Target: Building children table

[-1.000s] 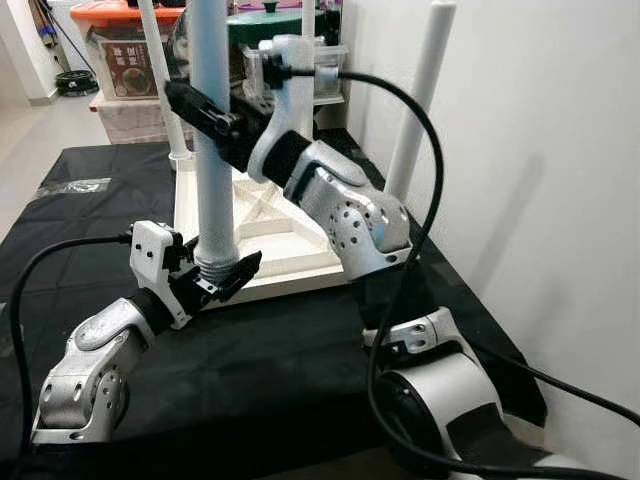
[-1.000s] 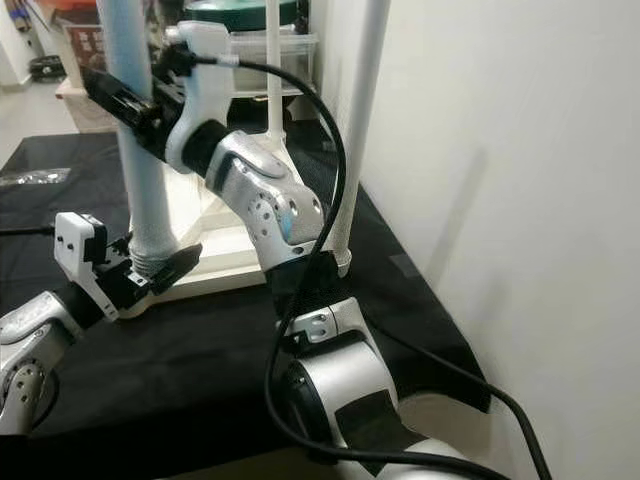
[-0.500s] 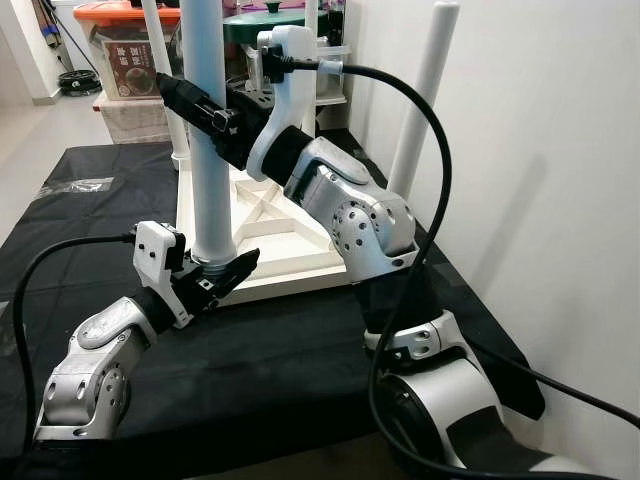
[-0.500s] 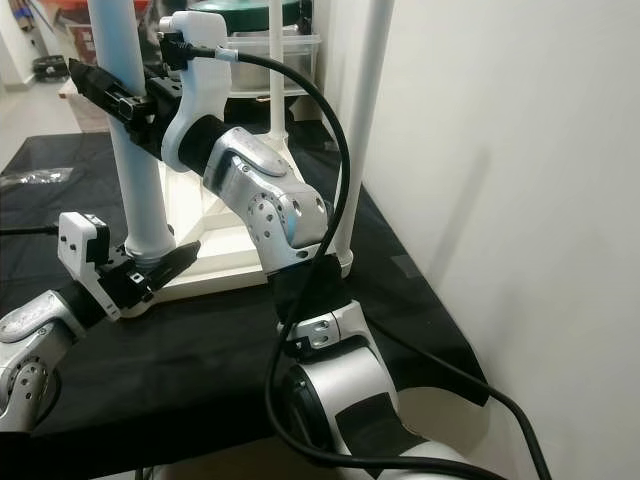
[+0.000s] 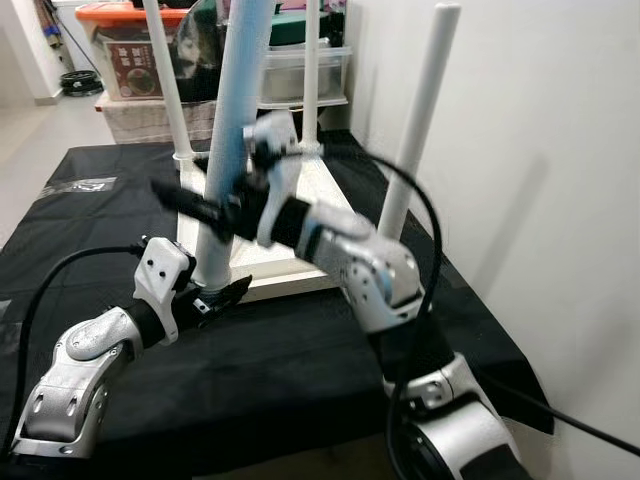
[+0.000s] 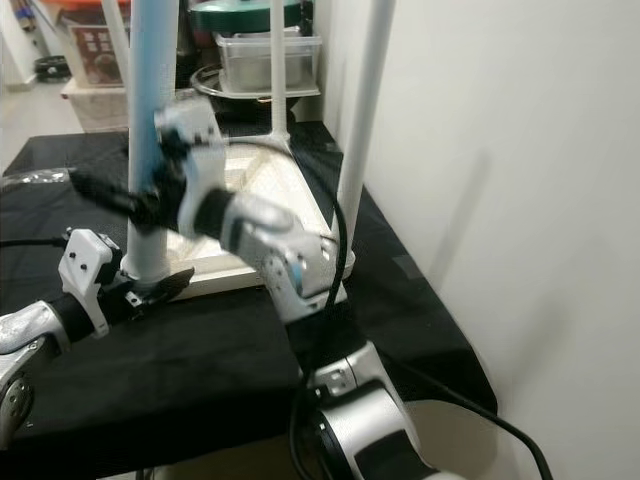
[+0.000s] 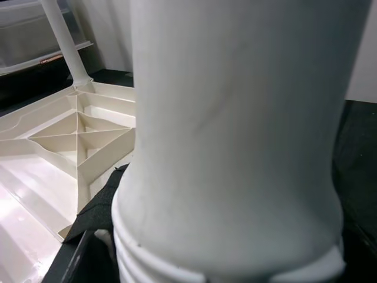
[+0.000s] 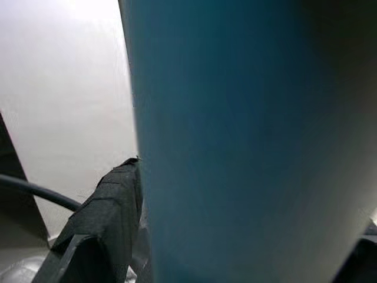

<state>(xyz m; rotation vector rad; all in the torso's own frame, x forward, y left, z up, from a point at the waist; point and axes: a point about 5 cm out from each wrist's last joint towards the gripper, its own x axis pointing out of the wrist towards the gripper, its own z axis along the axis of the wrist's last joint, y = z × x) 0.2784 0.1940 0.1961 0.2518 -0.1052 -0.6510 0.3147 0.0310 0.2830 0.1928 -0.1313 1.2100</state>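
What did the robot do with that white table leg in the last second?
The right claw slid down the front leg from high up to about halfway, and the leg, upright before, now leans with its top toward the wall. The left claw stayed clamped at the leg's threaded foot by the corner of the upturned tabletop. The other three legs stayed put.

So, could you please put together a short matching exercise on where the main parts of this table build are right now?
Things:
1. left gripper
2. right gripper
3. blue table leg
4. tabletop

Places or states:
A. lying upside down on the black cloth
B. at the leg's threaded base
C. tilted, its foot at the tabletop's near corner
D. partway up the leg's shaft

Pairs: 1-B, 2-D, 3-C, 4-A
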